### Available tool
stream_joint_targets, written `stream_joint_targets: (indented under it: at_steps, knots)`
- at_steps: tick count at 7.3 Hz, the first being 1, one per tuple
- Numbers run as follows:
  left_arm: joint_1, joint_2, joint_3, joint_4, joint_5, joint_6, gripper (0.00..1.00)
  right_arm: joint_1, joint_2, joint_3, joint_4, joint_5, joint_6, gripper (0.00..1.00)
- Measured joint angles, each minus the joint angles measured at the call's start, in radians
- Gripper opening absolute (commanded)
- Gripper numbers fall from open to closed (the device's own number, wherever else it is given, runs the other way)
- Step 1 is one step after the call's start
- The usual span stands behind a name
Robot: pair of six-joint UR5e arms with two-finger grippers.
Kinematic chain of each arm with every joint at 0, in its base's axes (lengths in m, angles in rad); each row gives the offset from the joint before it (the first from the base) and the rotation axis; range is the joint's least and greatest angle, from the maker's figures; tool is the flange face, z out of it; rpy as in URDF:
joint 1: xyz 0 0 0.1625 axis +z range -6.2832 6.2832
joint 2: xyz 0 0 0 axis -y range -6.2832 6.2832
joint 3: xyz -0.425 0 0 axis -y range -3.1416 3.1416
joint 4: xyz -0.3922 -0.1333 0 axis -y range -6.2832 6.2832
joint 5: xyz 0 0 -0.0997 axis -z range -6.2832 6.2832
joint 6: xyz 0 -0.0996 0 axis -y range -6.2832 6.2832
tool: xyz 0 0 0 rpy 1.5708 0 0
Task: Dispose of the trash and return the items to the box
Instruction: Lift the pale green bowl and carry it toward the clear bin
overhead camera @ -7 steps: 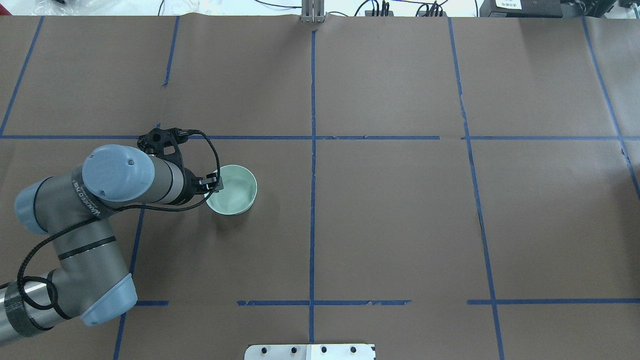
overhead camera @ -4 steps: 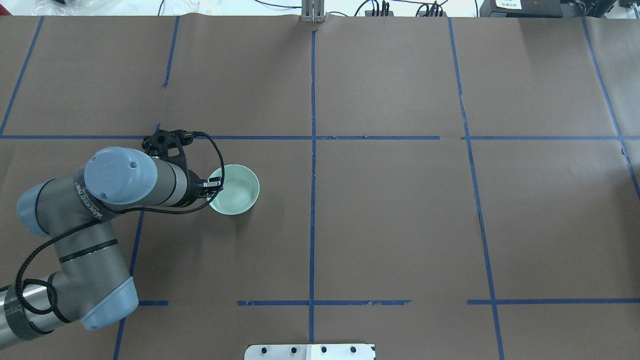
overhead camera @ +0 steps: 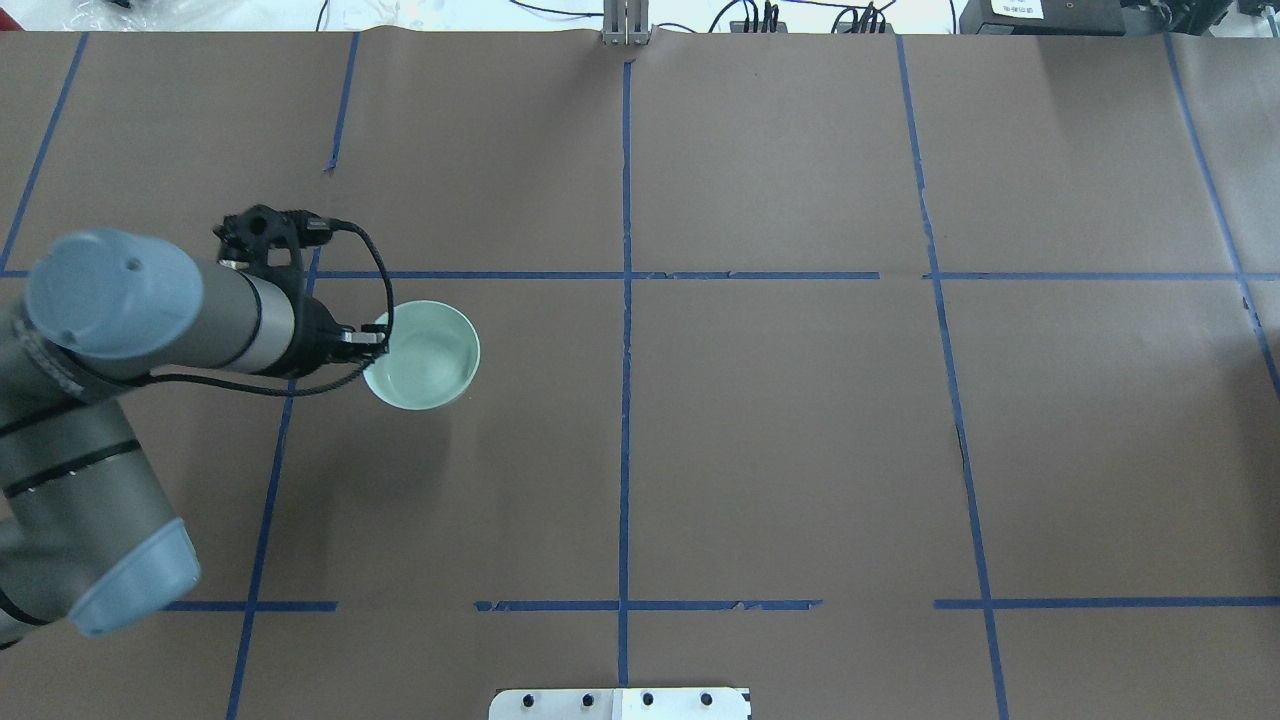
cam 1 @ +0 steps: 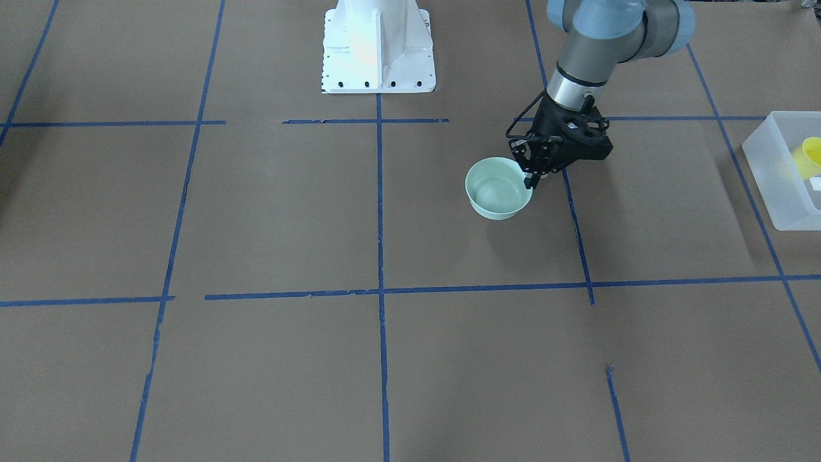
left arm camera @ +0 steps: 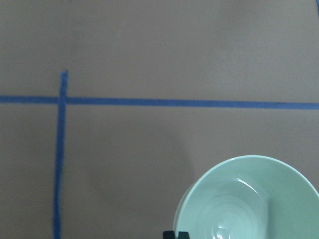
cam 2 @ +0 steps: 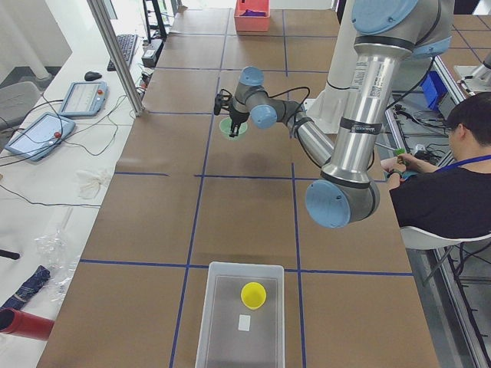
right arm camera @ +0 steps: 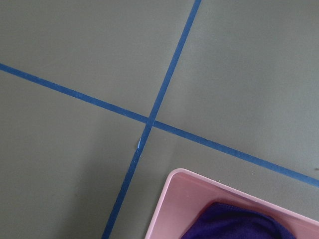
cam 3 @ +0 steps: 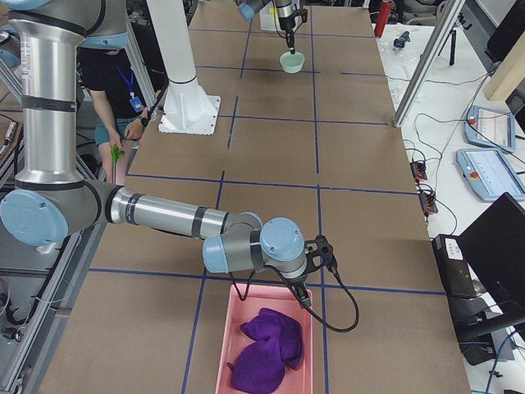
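Note:
My left gripper (overhead camera: 372, 338) is shut on the left rim of the pale mint-green bowl (overhead camera: 425, 358) and holds it a little above the brown table. The front-facing view shows the same grip (cam 1: 529, 179) on the bowl (cam 1: 497, 192), with its shadow on the paper below. The left wrist view shows the empty bowl (left arm camera: 249, 199) from above. The frosted box (cam 1: 770, 176) stands at the table's left end with the yellow cup (cam 1: 809, 157) inside; both also show in the left view, box (cam 2: 205, 322) and cup (cam 2: 253, 294). My right gripper (cam 3: 308, 300) hangs over a pink tray; I cannot tell whether it is open.
The pink tray (cam 3: 225, 353) with a purple cloth (cam 3: 267, 345) lies at the table's right end. The white robot base (cam 1: 377, 45) stands at the table's near edge. Blue tape lines cross the brown paper. An operator (cam 2: 445, 176) sits beside the table.
My left arm has moved left and slightly farther from the robot base, carrying the bowl with it. The bowl stays gripped by its rim.

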Motion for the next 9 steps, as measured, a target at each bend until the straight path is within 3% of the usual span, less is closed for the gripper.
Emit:
stream_joint_targets:
  at_steps: [2, 4, 6, 9]
  knots:
    - [-0.240, 0.106, -0.014, 0.010, -0.112, 0.384, 0.00, 0.000, 0.000, -0.001, -0.001, -0.001, -0.002, 1.00]
    - [-0.429, 0.214, 0.034, 0.004, -0.183, 0.788, 0.00, -0.001, -0.001, -0.001, -0.001, -0.001, -0.004, 1.00]
    - [-0.633, 0.265, 0.206, -0.030, -0.255, 1.179, 0.00, -0.004, -0.001, -0.001, -0.001, -0.002, -0.005, 1.00]
    - [-0.858, 0.276, 0.438, -0.048, -0.288, 1.569, 0.00, -0.014, -0.001, -0.001, 0.003, -0.003, -0.003, 1.00]
